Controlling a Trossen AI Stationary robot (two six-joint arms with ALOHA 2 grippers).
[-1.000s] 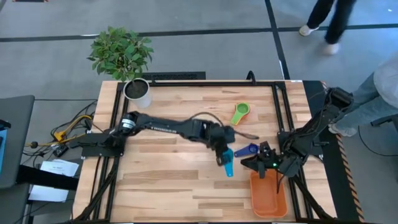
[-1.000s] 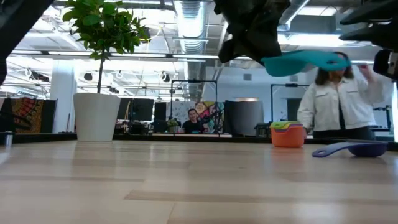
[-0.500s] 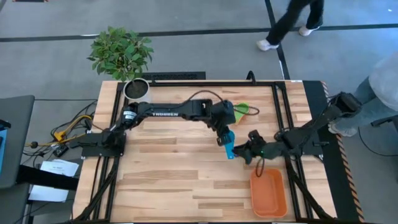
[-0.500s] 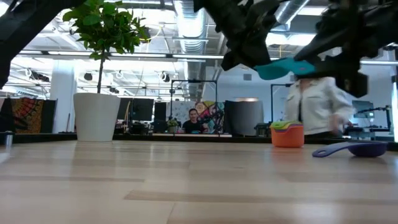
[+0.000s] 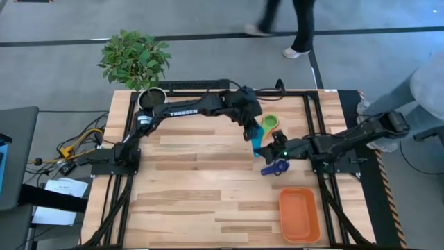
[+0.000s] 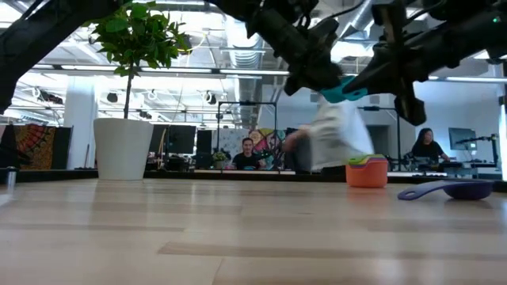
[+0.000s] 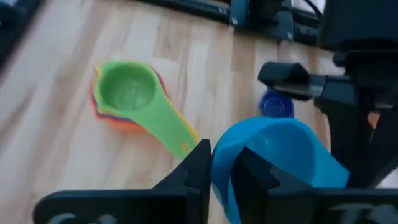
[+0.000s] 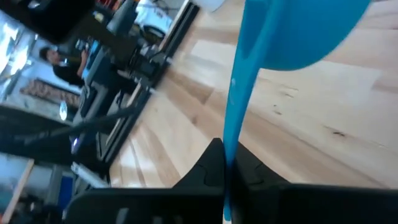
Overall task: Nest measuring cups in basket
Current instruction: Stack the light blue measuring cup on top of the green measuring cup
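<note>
The light blue measuring cup (image 5: 259,144) hangs in the air between both grippers, over the table's middle right. My left gripper (image 5: 250,132) is shut on its bowl (image 7: 273,155) and my right gripper (image 5: 270,148) is shut on its handle. A stack of nested cups with the green one on top (image 5: 268,123) stands on the table just beyond; the stack (image 7: 127,94) has orange and red cups below. The dark blue cup (image 5: 274,167) lies on the table under the right gripper. The orange basket (image 5: 300,214) sits near the front right corner. My left gripper holds the light blue cup by the bowl's wall (image 7: 221,177), one finger (image 7: 250,173) inside the bowl and one (image 7: 198,163) outside. The cup is lifted clear of the table. My right gripper pinches the cup's flat handle (image 8: 231,140) near its free end between its two fingers, which lie along the handle. The bowl (image 8: 305,31) points away from this gripper.
A white plant pot (image 5: 152,99) with a leafy plant stands at the far left corner. People walk and sit in the room behind the table. Bare wood lies to the left and near side of the cups.
My left gripper has carried the light blue cup from beside the basket toward the far edge, up to the green stack. My right gripper has swung from over the basket toward the left and far side, and its fingers are now on the cup's handle. The dark blue cup stayed put.
</note>
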